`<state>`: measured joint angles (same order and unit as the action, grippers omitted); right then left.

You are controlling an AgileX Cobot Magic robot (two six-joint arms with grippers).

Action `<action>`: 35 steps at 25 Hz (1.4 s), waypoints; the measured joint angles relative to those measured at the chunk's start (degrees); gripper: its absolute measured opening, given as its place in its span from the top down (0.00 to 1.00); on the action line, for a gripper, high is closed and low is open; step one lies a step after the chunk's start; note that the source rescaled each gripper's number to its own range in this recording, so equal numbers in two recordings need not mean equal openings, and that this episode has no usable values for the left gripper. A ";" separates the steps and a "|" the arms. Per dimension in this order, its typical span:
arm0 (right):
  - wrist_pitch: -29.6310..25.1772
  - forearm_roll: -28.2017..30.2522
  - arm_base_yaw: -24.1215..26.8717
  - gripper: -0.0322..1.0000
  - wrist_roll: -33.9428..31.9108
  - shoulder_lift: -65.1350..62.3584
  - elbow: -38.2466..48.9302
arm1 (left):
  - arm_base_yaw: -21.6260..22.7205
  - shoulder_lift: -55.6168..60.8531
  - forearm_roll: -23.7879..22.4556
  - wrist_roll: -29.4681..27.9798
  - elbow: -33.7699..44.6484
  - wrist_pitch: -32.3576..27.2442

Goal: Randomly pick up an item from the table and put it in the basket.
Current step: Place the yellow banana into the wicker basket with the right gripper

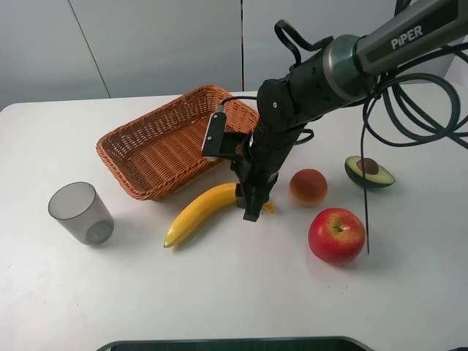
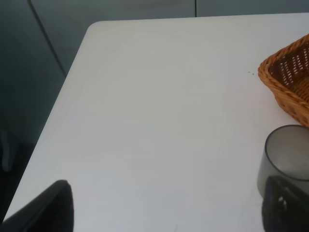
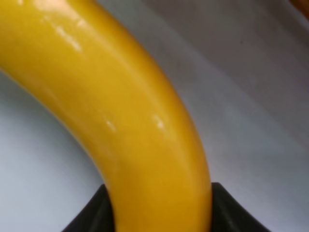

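Exterior high view shows a long curved yellow banana (image 1: 199, 213) lying on the plain white flat table (image 1: 234, 292) just left of the frame's centre. Its blunt tip points to the lower left and its stem end to the right. The right gripper (image 1: 252, 208), on a black arm reaching in from the upper right, stands nearly upright over that stem end. In the right wrist view the glossy yellow skin fills the gap between two dark fingers (image 3: 91, 215), which press on both sides of the fruit, so this tool is clenched on the banana.

An orange-brown woven wicker basket (image 1: 161, 150) sits up and left of centre, just beside the banana. A grey translucent plastic cup (image 1: 80, 212) stands at the far left. To the right of the gripper are a small orange-pink peach (image 1: 308, 187), a round red apple (image 1: 336, 235) below it and a halved green avocado (image 1: 369, 172) with its pit.

The left gripper (image 2: 169, 220) appears only in the left wrist view. Its dark fingertips (image 2: 48, 210) are spread wide with bare table between them, so it is released, and one fingertip is near the cup.
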<state>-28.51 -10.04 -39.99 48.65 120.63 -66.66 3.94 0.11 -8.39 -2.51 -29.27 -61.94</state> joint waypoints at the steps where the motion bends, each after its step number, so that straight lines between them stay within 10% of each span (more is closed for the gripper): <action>1: 0.00 0.00 0.00 0.97 0.00 0.00 0.00 | 0.00 0.00 0.00 0.00 0.00 0.00; 15: -0.52 0.00 0.00 0.97 0.59 -0.20 0.00 | 0.00 0.00 0.00 -0.10 0.00 0.00; 35: -14.90 4.82 0.00 0.97 -1.95 -16.86 -8.59 | 0.00 0.00 0.00 -0.10 0.00 0.00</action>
<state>-43.41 -5.22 -39.99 46.70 103.77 -75.25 3.94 0.11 -8.39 -2.61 -29.27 -61.94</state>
